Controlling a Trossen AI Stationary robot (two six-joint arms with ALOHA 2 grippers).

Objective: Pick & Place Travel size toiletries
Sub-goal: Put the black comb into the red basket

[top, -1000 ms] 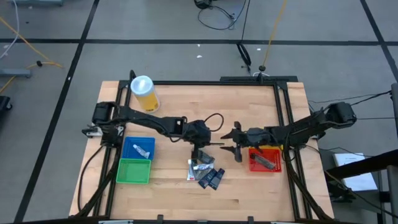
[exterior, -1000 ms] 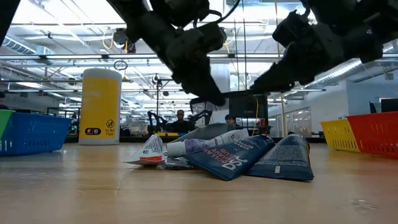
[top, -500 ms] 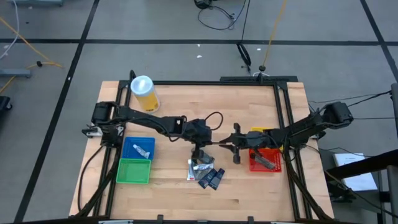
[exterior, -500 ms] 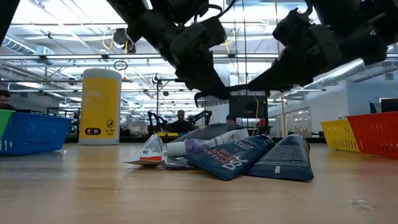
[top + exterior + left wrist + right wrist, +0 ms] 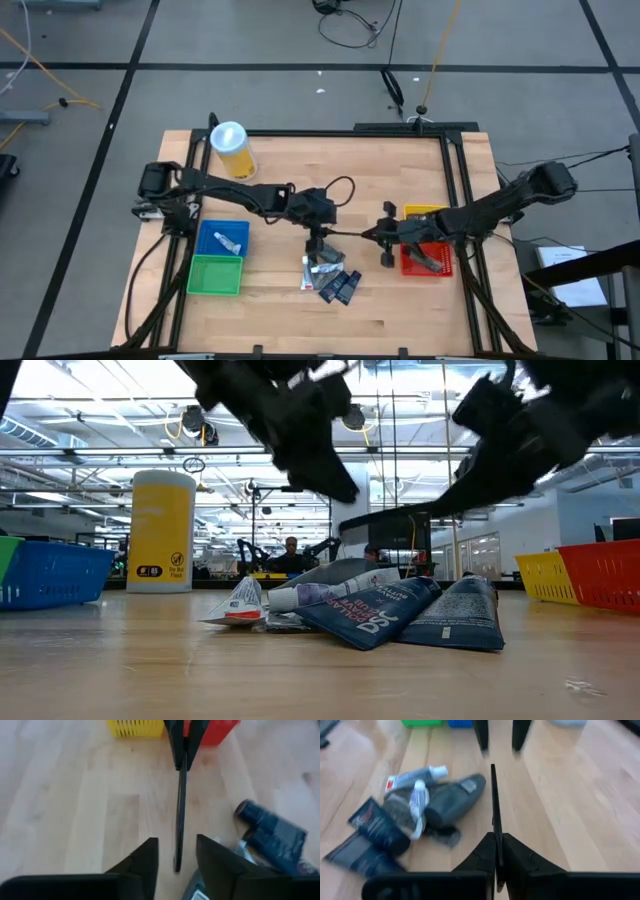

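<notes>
A thin, flat dark piece [image 5: 352, 233] hangs level above the table's middle, seen edge-on in both wrist views. My right gripper [image 5: 496, 837] is shut on its right end. My left gripper [image 5: 176, 842] stands open around the left end [image 5: 177, 862], one finger on each side, and I see no touch. Just nearer the table's front lies a pile of travel size toiletries [image 5: 328, 275] flat on the wood: dark blue tubes [image 5: 370, 837], a dark grey tube [image 5: 452, 800] and white tubes [image 5: 417, 775]. My right gripper pinches the dark piece's end toward the table's right [image 5: 494, 827] between its two fingers. They come slanting down from the right and lie along the piece. The piece is lifted clear of the table, standing on edge and sticking out level toward my left gripper.
A red bin [image 5: 425, 257] and a yellow bin [image 5: 425, 213] stand right of my right gripper. A blue bin [image 5: 222, 237] and a green bin [image 5: 215, 275] stand at the left. A yellow cylinder with a white lid [image 5: 232, 148] stands at the far left. Bare wood lies near the front edge.
My right gripper has shut on the dark piece's right end. My left gripper, which held the other end, has opened and let go, rising a little. The piece stays level above the table, now carried by the right gripper.
</notes>
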